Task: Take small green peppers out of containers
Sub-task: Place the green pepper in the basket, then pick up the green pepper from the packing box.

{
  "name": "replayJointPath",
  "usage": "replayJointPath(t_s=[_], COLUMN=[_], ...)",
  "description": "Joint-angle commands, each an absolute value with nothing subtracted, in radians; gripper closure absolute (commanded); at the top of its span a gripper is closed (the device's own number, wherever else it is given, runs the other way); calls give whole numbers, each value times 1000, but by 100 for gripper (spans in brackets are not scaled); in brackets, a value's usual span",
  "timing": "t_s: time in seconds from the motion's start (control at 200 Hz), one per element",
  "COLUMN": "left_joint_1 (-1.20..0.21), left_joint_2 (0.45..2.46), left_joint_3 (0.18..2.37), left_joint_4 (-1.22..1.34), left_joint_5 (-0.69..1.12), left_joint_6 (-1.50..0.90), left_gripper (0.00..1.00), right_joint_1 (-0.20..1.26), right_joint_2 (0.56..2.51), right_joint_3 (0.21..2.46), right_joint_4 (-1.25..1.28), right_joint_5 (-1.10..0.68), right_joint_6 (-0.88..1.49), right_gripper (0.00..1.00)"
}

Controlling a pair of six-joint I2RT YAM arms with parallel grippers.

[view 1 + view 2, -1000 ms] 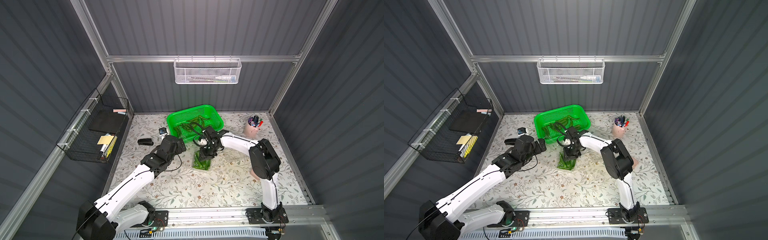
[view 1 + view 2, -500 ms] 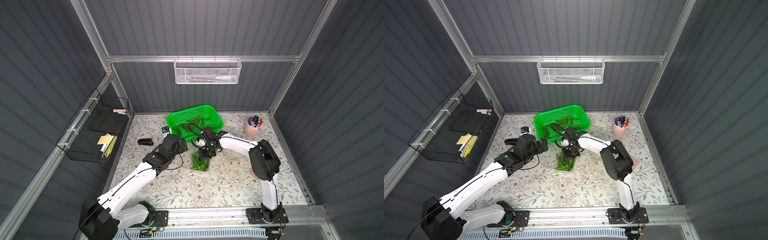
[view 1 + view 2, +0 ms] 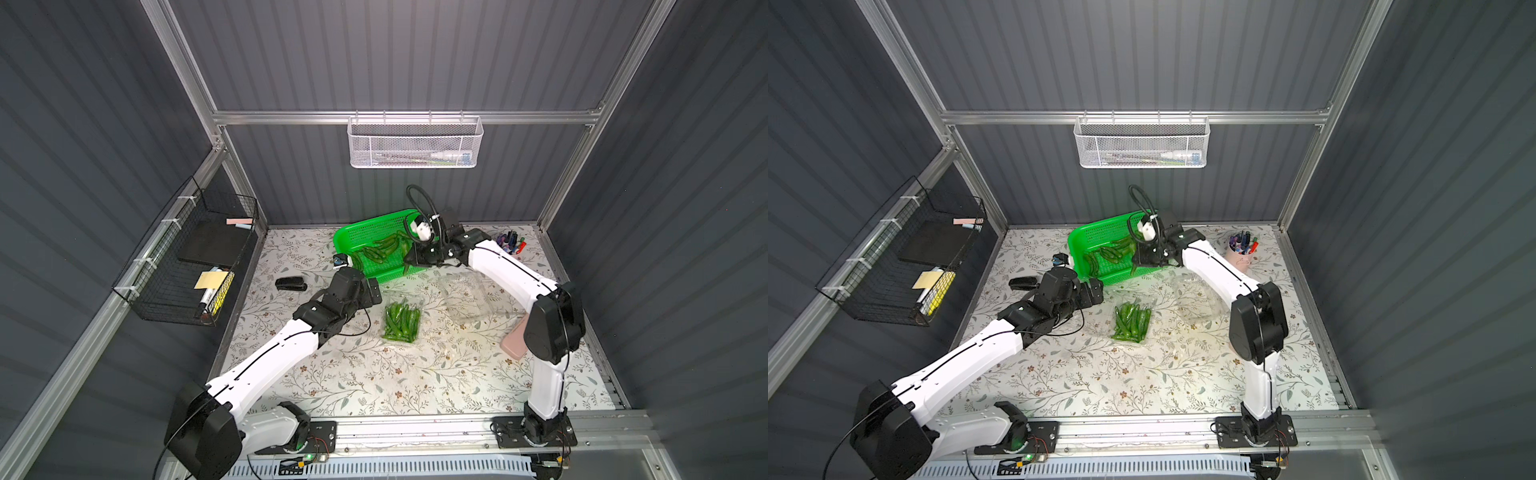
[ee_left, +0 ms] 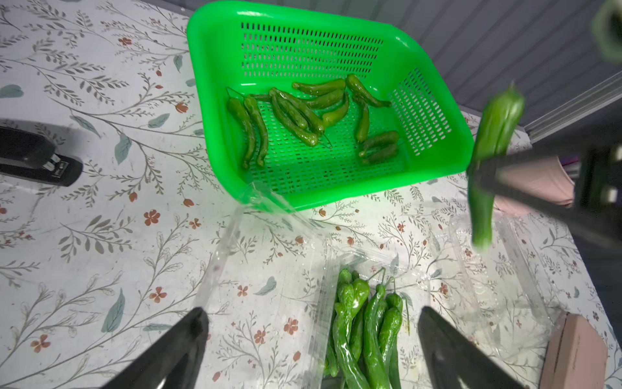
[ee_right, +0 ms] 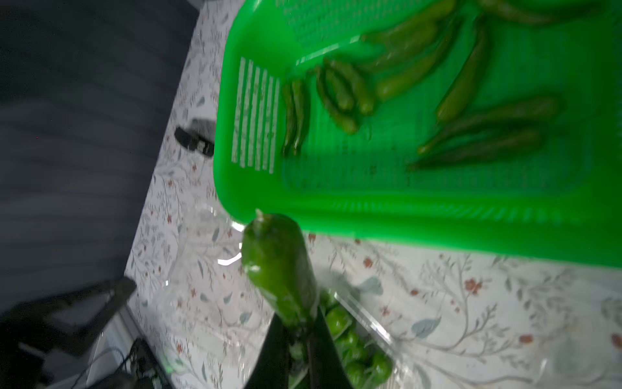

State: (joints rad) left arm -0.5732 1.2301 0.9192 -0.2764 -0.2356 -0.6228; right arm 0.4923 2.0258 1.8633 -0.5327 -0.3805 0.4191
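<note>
Pepper in transit, container to basket
Left wrist: left gripper (image 4: 311,315) spread wide, empty, over the container (image 4: 350,252) just before the basket (image 4: 202,84); right gripper (image 4: 484,178) pinches one pepper (image 4: 496,131) off the basket's near corner. Right wrist: pepper just short of the basket rim. In both top views: a second back that gripper sat down at the container. Next: carry over the rim, let go

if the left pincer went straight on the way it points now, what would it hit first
Probably the open clear container holding small green peppers: it lies straight ahead of the left pincer. Depth is unclear.
</note>
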Motion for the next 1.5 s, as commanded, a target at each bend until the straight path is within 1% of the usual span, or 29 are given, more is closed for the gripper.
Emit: replayJointPath(t_s=[0.0,0.03,0.08,0.115,0.16,0.245,0.295,0.405,0.465,0.51,0.57,0.59,0.66,0.75,0.795,0.901,1.056,1.116,1.241,1.321,1.496], left_joint_1=[-589,-598,-621,-640,-664,-706,-727,-748,-750,-752,-752,-752,-753,-753,-753,-753,-753,-752,-753,-753,-753], left_joint_2=[1270,1284,1312,1333,1362,1422,1459,1522,1554,1580,1609,1617,1629,1649,1664,1706,1761,1775,1786,1780,1757], left_joint_3=[925,933,954,968,987,1023,1039,1046,1042,1050,1062,1064,1065,1075,1084,1108,1146,1157,1170,1172,1172], left_joint_4=[-259,-259,-276,-288,-304,-346,-372,-383,-375,-381,-397,-402,-407,-419,-422,-433,-455,-458,-461,-461,-475], left_joint_5=[-166,-154,-154,-155,-156,-151,-147,-93,-57,-46,-37,-36,-36,-38,-40,-54,-71,-65,-58,-54,-46], left_joint_6=[-599,-590,-574,-561,-545,-523,-518,-505,-497,-495,-486,-486,-487,-492,-494,-494,-493,-492,-491,-493,-495], left_gripper=[1,1,1,1,1,1,2,10,18,22,23,23,26,31,32,37,48,51,61,65,81], right_joint_1=[452,445,438,436,435,436,436,436,439,438,439,440,444,444,444,445,445,445,445,445,444], right_joint_2=[2193,2228,2262,2265,2247,2170,2099,1938,1862,1816,1770,1757,1719,1679,1663,1629,1611,1611,1613,1613,1614], right_joint_3=[2047,2111,2185,2205,2195,2098,1993,1740,1618,1547,1479,1461,1404,1349,1325,1275,1258,1258,1259,1259,1253], right_joint_4=[-486,-513,-546,-552,-549,-517,-477,-358,-313,-300,-312,-320,-349,-396,-413,-416,-426,-426,-422,-422,-425], right_joint_5=[-356,-347,-331,-325,-278,-270,-274,-291,-300,-304,-304,-342,-353,-334,-325,-325,-325,-325,-328,-325,-326], right_joint_6=[530,550,565,569,568,573,588,626,642,646,649,647,631,604,593,583,574,574,575,575,577], right_gripper=[74,66,57,49,46,46,47,49,50,51,53,54,55,56,57,57,59,59,59,60,59])
